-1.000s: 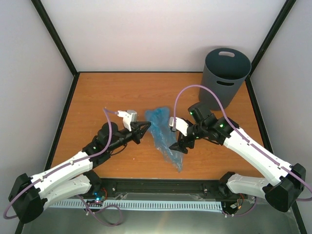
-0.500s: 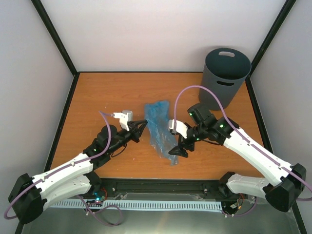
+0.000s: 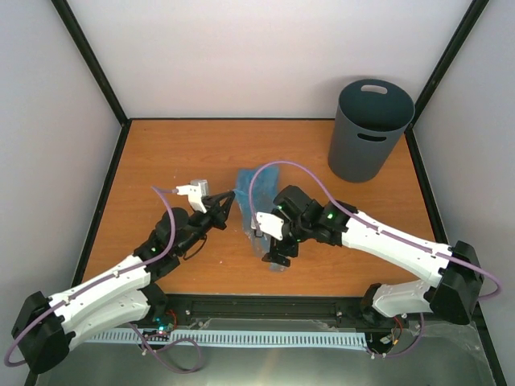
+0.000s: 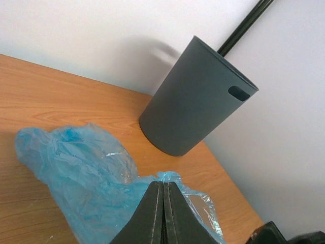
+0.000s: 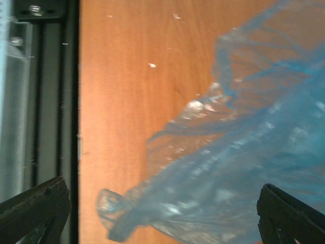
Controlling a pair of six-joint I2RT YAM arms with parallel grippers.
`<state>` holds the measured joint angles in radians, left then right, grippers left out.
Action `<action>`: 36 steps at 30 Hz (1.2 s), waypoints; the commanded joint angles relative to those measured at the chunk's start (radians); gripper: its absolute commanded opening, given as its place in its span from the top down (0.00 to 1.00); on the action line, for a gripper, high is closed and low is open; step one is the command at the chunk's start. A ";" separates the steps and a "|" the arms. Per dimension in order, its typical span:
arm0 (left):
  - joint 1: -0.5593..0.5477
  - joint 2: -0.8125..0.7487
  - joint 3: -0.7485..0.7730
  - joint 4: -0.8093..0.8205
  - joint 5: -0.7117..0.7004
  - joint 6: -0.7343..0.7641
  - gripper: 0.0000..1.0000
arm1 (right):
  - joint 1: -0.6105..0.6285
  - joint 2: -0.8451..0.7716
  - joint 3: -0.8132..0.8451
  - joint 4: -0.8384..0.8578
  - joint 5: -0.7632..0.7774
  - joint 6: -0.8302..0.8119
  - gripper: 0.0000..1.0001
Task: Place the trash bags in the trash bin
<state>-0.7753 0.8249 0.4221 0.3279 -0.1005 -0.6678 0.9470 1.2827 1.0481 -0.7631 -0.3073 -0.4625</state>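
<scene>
The light-blue trash bag (image 3: 256, 189) hangs from my left gripper over the wooden table, mid-centre. My left gripper (image 3: 231, 197) is at its left edge. In the left wrist view the jaws (image 4: 163, 184) are shut, with a bunched bit of the bag (image 4: 76, 162) pinched at their tip. My right gripper (image 3: 273, 256) is over the bag's near end. In the right wrist view it (image 5: 162, 213) is wide open, with the bag (image 5: 244, 168) hanging between its fingers. The dark grey trash bin (image 3: 366, 137) stands upright at the far right corner and also shows in the left wrist view (image 4: 198, 101).
A black rail (image 3: 273, 305) runs along the table's near edge and also shows in the right wrist view (image 5: 45, 101). White walls with black corner posts enclose the table. Purple cables loop above both arms.
My left gripper has drawn back to the left, still shut, and the bag has shifted left and bunched up. My right gripper has moved left over the bag's near end.
</scene>
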 commanded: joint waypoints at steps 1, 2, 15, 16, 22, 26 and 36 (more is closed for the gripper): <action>-0.009 -0.029 0.009 -0.010 -0.039 -0.027 0.99 | 0.011 0.033 -0.009 0.116 0.232 0.077 0.05; -0.009 -0.031 0.009 -0.015 -0.038 -0.026 0.99 | 0.011 0.043 -0.007 0.130 0.251 0.087 0.10; -0.009 -0.137 0.003 -0.139 -0.091 -0.005 0.99 | -0.114 0.077 0.110 0.156 0.041 0.103 0.93; -0.009 -0.146 0.003 -0.151 -0.099 0.000 0.99 | -0.130 0.072 0.115 0.152 0.025 0.104 0.96; -0.008 -0.184 0.004 -0.188 -0.101 0.038 1.00 | -0.239 0.038 0.141 0.119 -0.068 0.090 0.97; -0.008 -0.184 -0.007 -0.216 -0.119 0.065 0.63 | -0.280 0.023 0.114 0.158 -0.061 0.114 0.97; -0.027 -0.230 -0.261 -0.103 0.009 -0.088 0.16 | -0.309 0.069 0.029 0.272 -0.031 0.144 0.97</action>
<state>-0.7765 0.6468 0.2317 0.1436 -0.1543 -0.6868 0.6621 1.3350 1.0744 -0.5476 -0.3538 -0.3504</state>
